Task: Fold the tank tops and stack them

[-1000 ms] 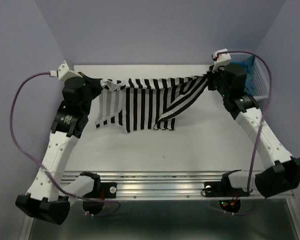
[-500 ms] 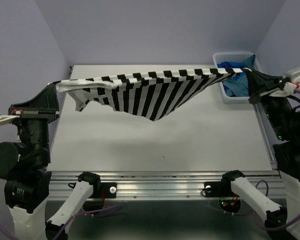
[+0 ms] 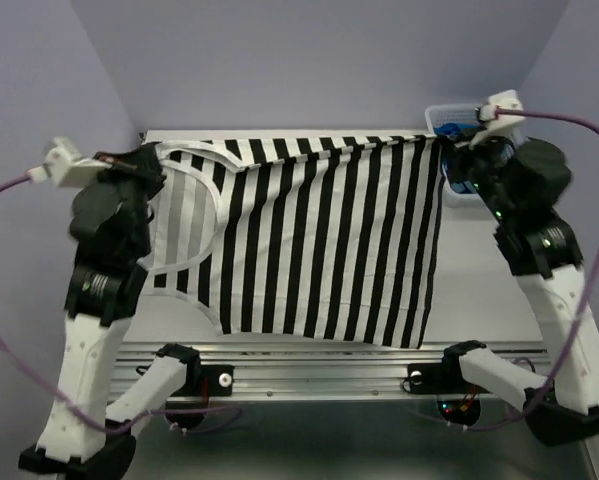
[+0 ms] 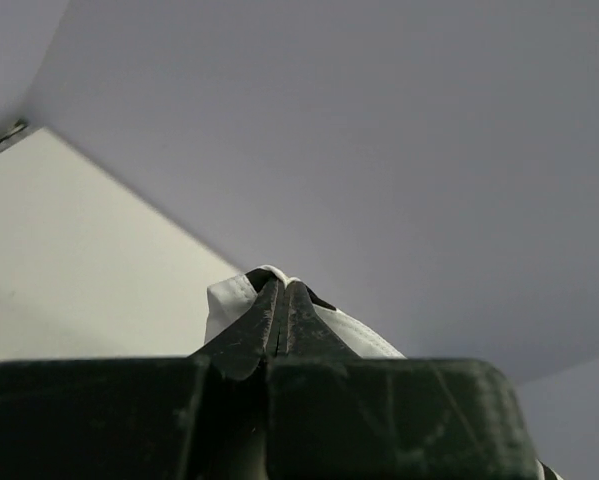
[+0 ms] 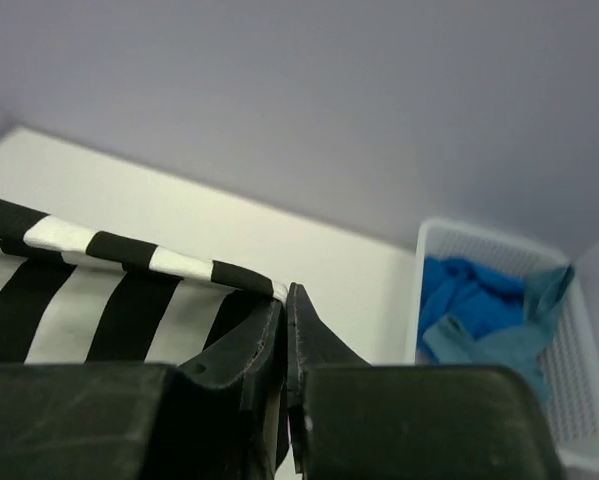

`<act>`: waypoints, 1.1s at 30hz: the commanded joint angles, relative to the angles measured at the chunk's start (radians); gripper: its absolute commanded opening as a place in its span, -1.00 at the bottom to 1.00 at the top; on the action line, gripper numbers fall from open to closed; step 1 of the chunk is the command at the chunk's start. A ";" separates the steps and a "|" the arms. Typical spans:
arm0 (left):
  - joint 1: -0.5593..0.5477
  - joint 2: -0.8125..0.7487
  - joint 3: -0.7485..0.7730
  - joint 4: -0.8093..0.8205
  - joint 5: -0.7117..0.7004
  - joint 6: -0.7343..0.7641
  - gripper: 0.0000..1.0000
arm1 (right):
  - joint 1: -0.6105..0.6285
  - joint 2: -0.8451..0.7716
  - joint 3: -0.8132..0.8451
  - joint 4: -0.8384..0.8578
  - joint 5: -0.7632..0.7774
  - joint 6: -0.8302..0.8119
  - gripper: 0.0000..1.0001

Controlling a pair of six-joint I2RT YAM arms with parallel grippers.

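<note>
Striped tank top (image 3: 319,240): hung spread wide between both grippers;
Left gripper (image 4: 282,300): pinched on white-trimmed edge;
Right gripper (image 5: 285,300): pinched on striped corner

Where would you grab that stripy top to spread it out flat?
At its two upper corners, one from each side. Pinched there by the left gripper and right gripper, the striped tank top hangs as one flat sheet.
</note>
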 commanded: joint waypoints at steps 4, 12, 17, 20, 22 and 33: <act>0.085 0.557 -0.142 0.096 -0.020 0.020 -0.27 | -0.025 0.556 -0.053 0.006 0.137 0.059 -0.70; 0.135 0.925 0.199 -0.053 0.052 0.065 0.97 | -0.036 0.795 0.164 -0.096 0.097 0.071 1.00; 0.121 0.821 0.104 0.030 0.144 0.085 0.97 | -0.036 0.671 0.021 -0.010 -0.049 0.103 1.00; 0.106 0.766 -0.020 0.056 0.189 0.067 0.97 | -0.036 0.625 -0.063 0.019 -0.149 0.128 1.00; 0.092 0.746 -0.085 0.082 0.226 0.054 0.97 | -0.036 0.610 -0.106 0.039 -0.184 0.143 1.00; -0.051 0.931 -0.067 0.162 0.352 0.043 0.97 | -0.036 0.821 -0.090 0.099 -0.048 0.206 1.00</act>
